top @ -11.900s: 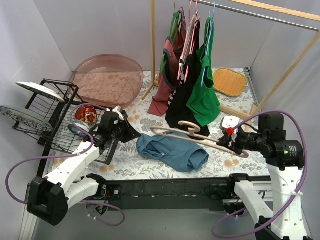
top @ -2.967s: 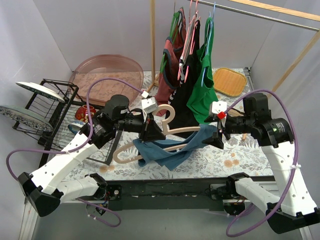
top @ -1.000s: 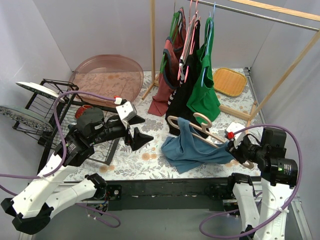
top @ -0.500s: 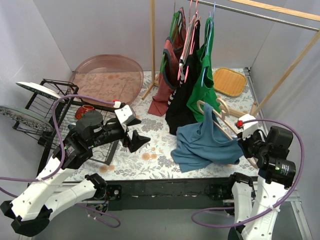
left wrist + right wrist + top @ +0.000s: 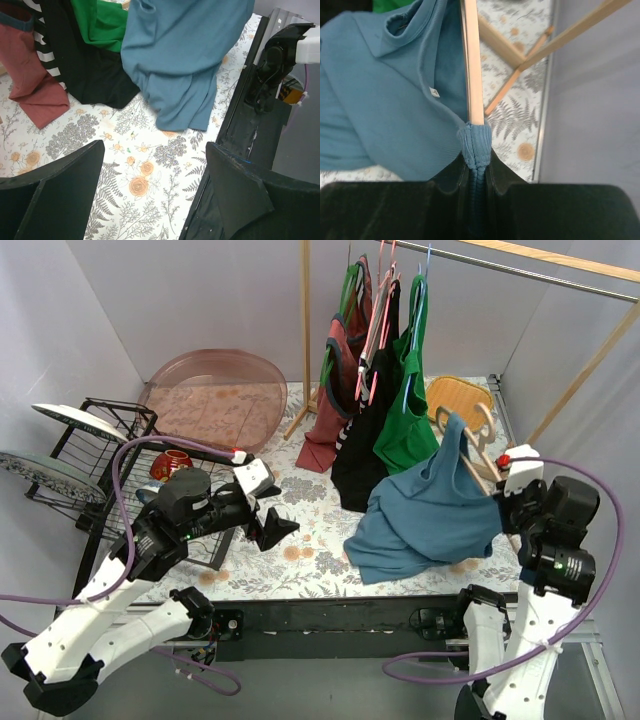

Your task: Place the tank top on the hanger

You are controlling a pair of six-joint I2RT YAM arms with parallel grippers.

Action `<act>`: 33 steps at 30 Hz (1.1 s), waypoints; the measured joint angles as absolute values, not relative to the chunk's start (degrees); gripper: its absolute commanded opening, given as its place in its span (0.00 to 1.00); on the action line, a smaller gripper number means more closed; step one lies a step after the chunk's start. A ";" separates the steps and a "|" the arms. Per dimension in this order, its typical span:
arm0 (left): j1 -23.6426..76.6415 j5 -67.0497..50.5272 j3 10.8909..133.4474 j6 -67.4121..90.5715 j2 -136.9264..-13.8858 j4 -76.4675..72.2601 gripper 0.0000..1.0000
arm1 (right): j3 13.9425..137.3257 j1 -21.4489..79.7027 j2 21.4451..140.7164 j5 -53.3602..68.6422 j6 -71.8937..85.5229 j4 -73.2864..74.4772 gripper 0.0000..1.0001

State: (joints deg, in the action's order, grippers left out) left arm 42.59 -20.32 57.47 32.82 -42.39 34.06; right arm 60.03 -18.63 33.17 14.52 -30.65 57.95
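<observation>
Top external, right hand [image 5: 506, 504] raised, gripping hanger [image 5: 480, 462]

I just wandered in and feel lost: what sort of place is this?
Probably a robot test booth staged as a home laundry corner: plain walls box in a flowery table, robot arms sit at its edge, clothes hang from a wooden rack.

A walled lab booth: plain panels [image 5: 200, 300] around a floral-clothed table [image 5: 305, 495].

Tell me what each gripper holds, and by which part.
Right gripper clamps bunched fabric of the tank top at one arm end of the hanger. Left gripper holds nothing.
</observation>
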 measured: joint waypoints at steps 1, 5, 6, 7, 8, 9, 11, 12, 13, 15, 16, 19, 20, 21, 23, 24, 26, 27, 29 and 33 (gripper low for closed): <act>42.59 -20.32 57.08 32.95 -41.89 33.91 0.83 | 61.28 -18.63 34.50 13.85 -29.95 56.64 0.01; 42.59 -20.38 55.07 34.00 -39.22 33.10 0.83 | 67.77 -18.63 41.82 13.50 -26.63 51.18 0.01; 42.59 -20.40 54.54 34.33 -38.68 32.91 0.83 | 69.23 -18.63 43.57 13.87 -25.67 49.78 0.01; 42.59 -20.40 54.11 34.52 -38.17 32.71 0.83 | 70.78 -18.65 45.34 14.35 -24.95 48.58 0.01; 42.59 -20.40 53.78 34.76 -37.78 32.58 0.83 | 72.34 -18.65 47.05 15.18 -24.12 47.44 0.01; 42.59 -20.40 53.58 34.94 -37.58 32.49 0.83 | 73.60 -18.65 48.49 15.84 -23.66 46.57 0.01; 42.59 -20.47 53.12 35.29 -37.15 32.05 0.83 | 77.12 -18.65 51.99 17.45 -22.46 44.80 0.01; 42.59 -20.58 52.93 35.46 -36.99 31.88 0.83 | 78.61 -18.65 53.23 18.11 -21.98 43.97 0.01; 42.59 -20.67 52.84 35.73 -36.93 31.81 0.83 | 80.25 -18.65 54.46 18.59 -21.45 43.35 0.01; 42.59 -20.99 52.84 36.03 -36.91 31.44 0.83 | 84.05 -18.68 56.73 19.51 -20.67 42.52 0.01; 42.59 -21.08 52.84 36.18 -36.93 31.24 0.83 | 86.13 -18.68 57.80 19.86 -20.21 42.22 0.01; 42.59 -21.52 52.73 36.51 -37.06 30.81 0.84 | 92.09 -18.68 60.90 20.12 -18.98 40.38 0.01; 42.59 -21.63 52.51 36.69 -37.08 30.59 0.84 | 93.49 -18.68 61.67 20.05 -18.55 39.33 0.01; 42.59 -21.76 52.23 36.84 -37.08 30.33 0.84 | 94.45 -18.68 62.39 19.94 -18.13 38.24 0.01; 42.59 -21.96 51.75 37.17 -37.15 29.98 0.84 | 95.64 -18.68 63.77 19.59 -17.50 36.34 0.01; 42.59 -22.06 51.62 37.36 -37.19 29.87 0.84 | 95.90 -18.68 64.38 19.35 -17.28 35.81 0.01; 42.59 -22.17 51.29 37.63 -37.23 29.54 0.84 | 96.33 -18.68 66.04 18.46 -16.82 34.70 0.01; 42.59 -22.26 51.20 37.78 -37.23 29.50 0.84 | 96.33 -18.68 66.81 18.00 -16.73 34.37 0.01; 42.59 -22.33 51.09 38.00 -37.17 29.41 0.84 | 96.18 -18.68 68.03 16.93 -16.75 34.06 0.01; 42.59 -22.46 51.03 38.37 -37.01 29.23 0.84 | 94.32 -18.68 67.96 16.08 -17.39 31.90 0.01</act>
State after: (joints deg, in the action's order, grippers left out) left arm 42.59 -22.46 51.03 38.37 -37.01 29.23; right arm 94.32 -18.68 67.96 16.08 -17.39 31.90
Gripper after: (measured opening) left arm 0.840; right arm 0.160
